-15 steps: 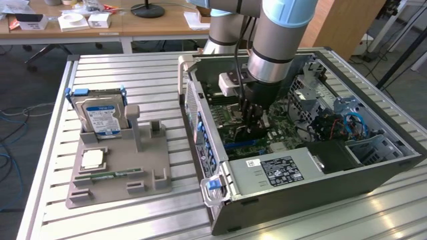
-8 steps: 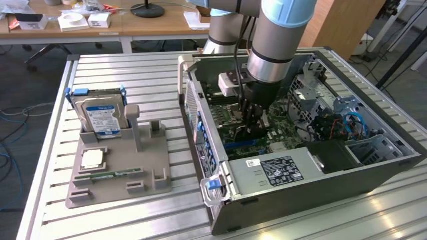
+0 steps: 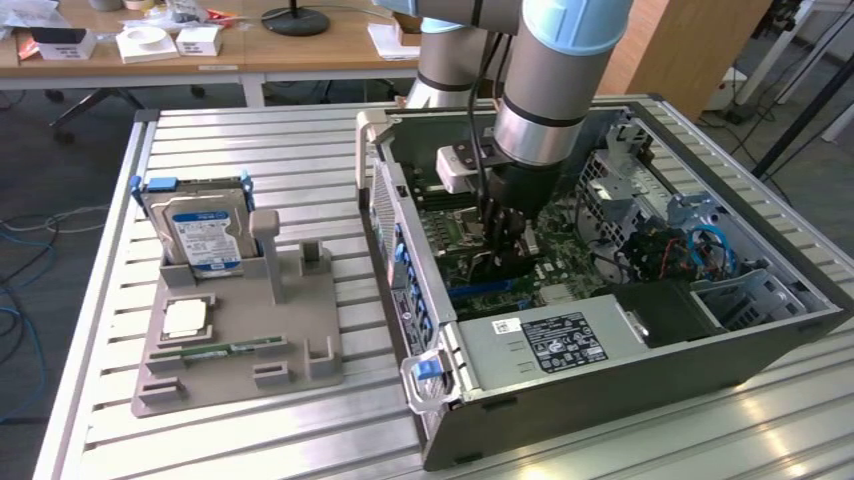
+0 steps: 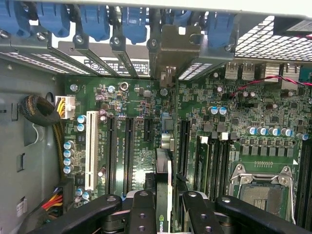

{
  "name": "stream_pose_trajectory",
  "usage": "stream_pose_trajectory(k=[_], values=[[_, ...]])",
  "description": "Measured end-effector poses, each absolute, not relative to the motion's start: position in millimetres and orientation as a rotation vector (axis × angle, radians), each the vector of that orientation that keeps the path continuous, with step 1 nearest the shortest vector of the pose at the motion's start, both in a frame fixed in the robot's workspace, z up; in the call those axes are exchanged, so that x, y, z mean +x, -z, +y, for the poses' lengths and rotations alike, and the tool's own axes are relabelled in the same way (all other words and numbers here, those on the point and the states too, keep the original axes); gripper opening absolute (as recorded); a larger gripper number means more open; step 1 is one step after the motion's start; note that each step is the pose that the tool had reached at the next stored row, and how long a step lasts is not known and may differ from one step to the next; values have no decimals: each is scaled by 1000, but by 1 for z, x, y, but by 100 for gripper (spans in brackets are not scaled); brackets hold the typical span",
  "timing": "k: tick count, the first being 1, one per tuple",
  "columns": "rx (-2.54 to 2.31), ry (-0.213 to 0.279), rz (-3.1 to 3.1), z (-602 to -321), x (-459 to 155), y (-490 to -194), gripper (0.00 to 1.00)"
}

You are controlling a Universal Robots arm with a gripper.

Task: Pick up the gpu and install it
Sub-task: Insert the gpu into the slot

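Green motherboard (image 4: 136, 161) lies in the case (image 3: 601, 400). The wrist view shows the pincer (image 4: 165, 209) clamping the gpu (image 4: 163, 175), seemingly edge-on over a slot. In the exterior view, at the case's nine o'clock, a holder (image 3: 234, 350) carries a hard drive (image 3: 200, 235).

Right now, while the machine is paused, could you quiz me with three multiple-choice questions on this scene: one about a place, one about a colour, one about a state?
1. Where is the hard drive?
A. Standing in the grey holder, at the exterior view's left
B. On the floor
C. On a shelf

2. What colour are the clips along the computer case card slots?
A. Red
B. Blue
C. Yellow

3. What is the gripper doing?
A. Open and empty
B. Closed on a screwdriver
C. Closed on the gpu, over the motherboard

Answers: 1 A, the drive stands on edge in the holder; 2 B, the row of clips is plainly blue; 3 C, the fingers flank the card, seen edge-on above the slots.
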State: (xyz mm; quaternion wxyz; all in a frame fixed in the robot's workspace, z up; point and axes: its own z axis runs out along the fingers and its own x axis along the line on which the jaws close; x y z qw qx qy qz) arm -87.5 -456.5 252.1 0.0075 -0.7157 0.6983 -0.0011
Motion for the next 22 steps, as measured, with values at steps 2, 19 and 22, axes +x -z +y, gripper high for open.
stream_pose_trajectory(k=[2,19,22], values=[[-2238,4,2183,-456,-87,-252,26],[-2232,17,2178,-456,-89,-253,26],[-2232,17,2178,-456,-89,-253,26]])
